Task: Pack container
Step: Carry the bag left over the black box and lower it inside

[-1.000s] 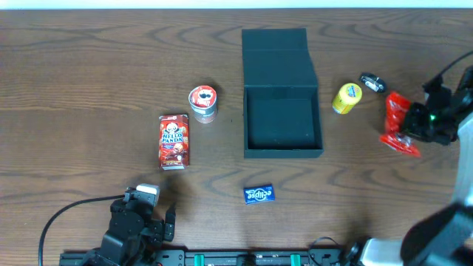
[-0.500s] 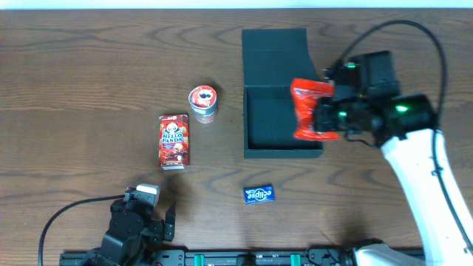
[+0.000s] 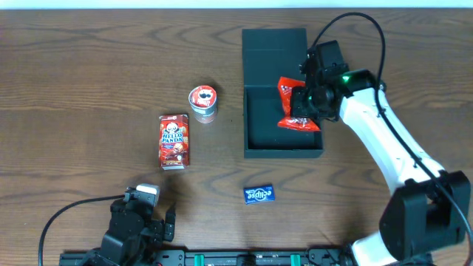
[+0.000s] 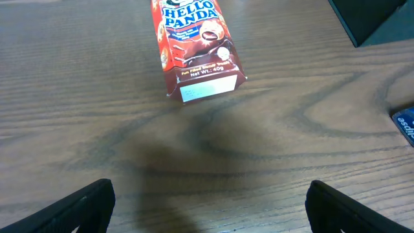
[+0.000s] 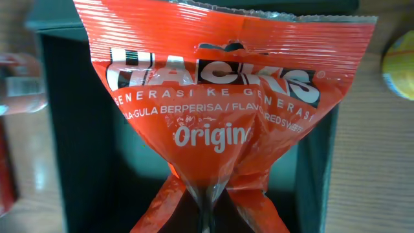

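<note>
The dark container (image 3: 284, 152) stands open at the table's middle, its flap lid laid back. My right gripper (image 3: 306, 102) is shut on a red Hacks candy bag (image 3: 294, 111) and holds it over the right half of the box. In the right wrist view the bag (image 5: 226, 110) fills the frame, pinched at its crumpled middle by the gripper (image 5: 207, 221), with the container's wall (image 5: 318, 175) behind it. My left gripper (image 3: 168, 222) rests open at the front left; its wide-apart fingers (image 4: 84, 206) hold nothing.
A Hello Panda box (image 3: 174, 140) lies left of the container, with a small round can (image 3: 202, 101) behind it. A blue gum pack (image 3: 259, 194) lies in front of the container. A yellow object (image 5: 398, 65) shows just right of the box.
The right arm has swung from the table's far right to over the container, carrying the red bag with it. The left arm has stayed still.
</note>
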`<state>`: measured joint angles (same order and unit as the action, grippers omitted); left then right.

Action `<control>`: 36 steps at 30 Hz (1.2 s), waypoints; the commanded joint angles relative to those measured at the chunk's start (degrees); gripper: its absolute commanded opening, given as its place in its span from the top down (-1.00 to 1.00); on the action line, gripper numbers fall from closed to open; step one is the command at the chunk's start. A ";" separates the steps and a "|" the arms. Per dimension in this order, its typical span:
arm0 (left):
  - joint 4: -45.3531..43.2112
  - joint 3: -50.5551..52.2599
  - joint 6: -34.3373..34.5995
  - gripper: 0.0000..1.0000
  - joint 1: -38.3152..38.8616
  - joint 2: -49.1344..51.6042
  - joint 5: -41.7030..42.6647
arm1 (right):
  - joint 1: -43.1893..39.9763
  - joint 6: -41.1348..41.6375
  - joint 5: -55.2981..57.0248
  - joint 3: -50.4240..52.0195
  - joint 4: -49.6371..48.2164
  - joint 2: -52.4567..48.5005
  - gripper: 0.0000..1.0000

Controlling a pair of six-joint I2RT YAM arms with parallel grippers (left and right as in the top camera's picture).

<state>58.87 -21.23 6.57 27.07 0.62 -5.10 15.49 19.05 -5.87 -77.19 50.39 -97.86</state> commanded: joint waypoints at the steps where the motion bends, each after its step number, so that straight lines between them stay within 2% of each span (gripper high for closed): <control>1: 2.14 1.57 0.74 -0.90 -0.15 -0.42 -0.42 | -0.52 -2.05 2.82 -1.07 0.00 -0.09 0.97; 28: 2.14 1.57 0.74 -0.91 -0.15 -0.42 -0.42 | 0.44 -5.05 -0.83 0.55 0.81 -4.48 0.97; 36: 2.14 1.57 0.74 -0.90 -0.15 -0.42 -0.42 | 1.77 -6.03 2.51 0.57 1.75 -4.48 0.97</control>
<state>58.87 -21.23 6.57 27.07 0.62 -5.10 16.97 13.96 -5.30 -77.08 51.81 -101.80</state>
